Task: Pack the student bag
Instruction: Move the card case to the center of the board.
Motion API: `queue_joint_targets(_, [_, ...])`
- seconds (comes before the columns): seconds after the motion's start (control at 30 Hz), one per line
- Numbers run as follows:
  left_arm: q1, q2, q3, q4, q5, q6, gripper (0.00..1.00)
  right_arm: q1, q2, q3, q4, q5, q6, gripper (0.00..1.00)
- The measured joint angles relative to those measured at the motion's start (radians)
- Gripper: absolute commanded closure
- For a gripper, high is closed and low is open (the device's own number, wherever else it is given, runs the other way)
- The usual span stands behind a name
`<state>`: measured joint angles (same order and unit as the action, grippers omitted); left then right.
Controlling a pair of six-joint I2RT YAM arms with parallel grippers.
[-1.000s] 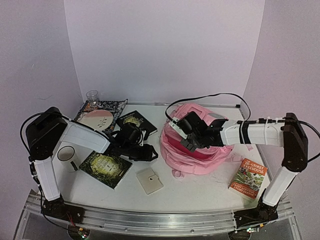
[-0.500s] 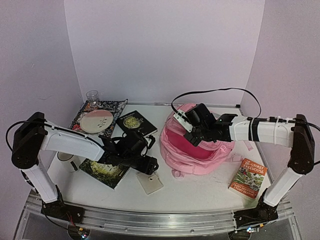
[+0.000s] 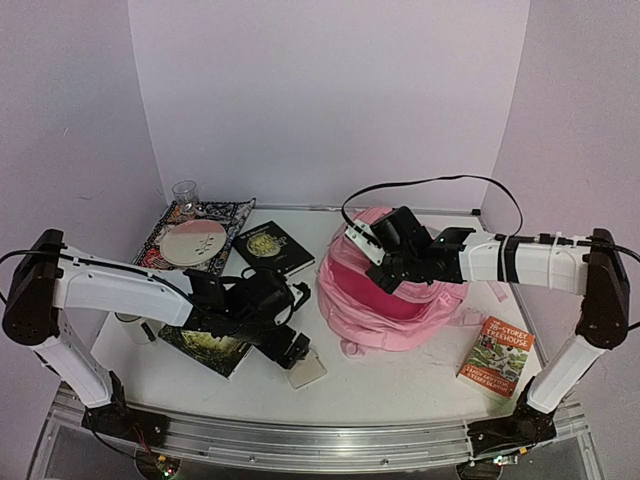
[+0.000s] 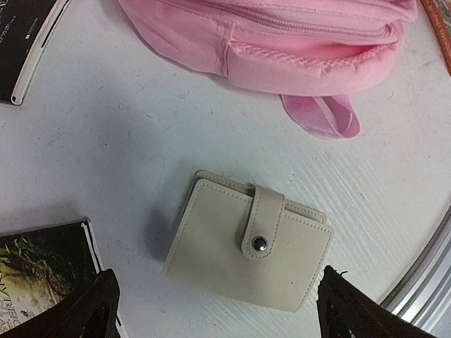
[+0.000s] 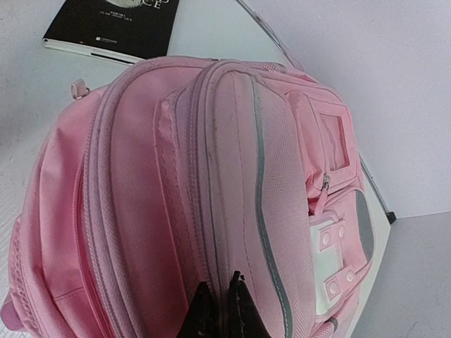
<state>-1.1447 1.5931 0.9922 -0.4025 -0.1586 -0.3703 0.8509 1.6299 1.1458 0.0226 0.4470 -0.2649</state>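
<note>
Note left fingers (image 4: 84, 313) spread wide over flat beige snap-button wallet (image 4: 211, 257) on white bench (image 4: 106, 141); right fingers (image 5: 204, 313) pressed together, tips against large soft pale-pink fabric backpack (image 5: 141, 176).

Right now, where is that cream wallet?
The cream wallet lies near the table's front edge, left of centre in the top view, between the dark green book and the pink backpack, beneath the left gripper's open jaws.

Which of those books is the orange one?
The paperback alone right of the pink backpack; the black book and forest-cover book, left of it, are dark.
</note>
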Motion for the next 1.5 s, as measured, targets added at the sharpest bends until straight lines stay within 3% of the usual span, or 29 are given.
queue_joint_targets(0.53, [-0.054,0.196,0.174,-0.109,0.007,0.112,0.0,0.0,-0.017,-0.003,0.0,-0.023,0.005,1.0])
queue_joint_targets(1.07, [-0.037,0.242,0.219,-0.203,0.079,-0.365,0.04,0.0,-0.041,-0.009,0.003,-0.056,0.012,1.0])
queue_joint_targets(1.23, [-0.037,0.284,0.22,-0.206,0.099,-0.408,0.05,0.0,-0.043,-0.025,0.02,-0.064,0.012,1.0])
queue_joint_targets(1.33, [-0.026,0.295,0.23,-0.21,0.103,-0.408,0.11,0.0,-0.045,-0.028,0.025,-0.066,0.012,1.0])
queue_joint_targets(1.5, [0.034,0.3,0.232,-0.209,0.088,-0.35,0.16,0.0,-0.045,-0.029,0.03,-0.065,0.012,1.0])
